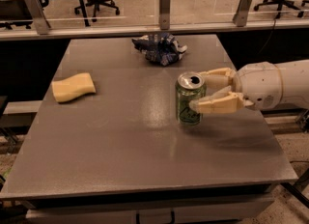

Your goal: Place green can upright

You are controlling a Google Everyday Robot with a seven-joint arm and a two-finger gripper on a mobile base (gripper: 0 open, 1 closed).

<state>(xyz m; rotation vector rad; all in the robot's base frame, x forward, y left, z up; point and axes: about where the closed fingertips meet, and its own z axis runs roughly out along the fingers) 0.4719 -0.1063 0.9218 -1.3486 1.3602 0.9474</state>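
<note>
The green can (188,103) stands upright on the grey table (120,146), right of the middle, with its silver pull-tab top facing up. My gripper (197,91) reaches in from the right at can height. Its two tan fingers (216,105) flank the can, one behind its rim and one at its front right side. The fingers are spread about as wide as the can and are closed on it.
A yellow sponge (73,87) lies at the table's left. A crumpled blue-and-white foil bag (160,48) lies at the back centre. A rail with metal posts (164,8) runs behind the table, with office chairs beyond it.
</note>
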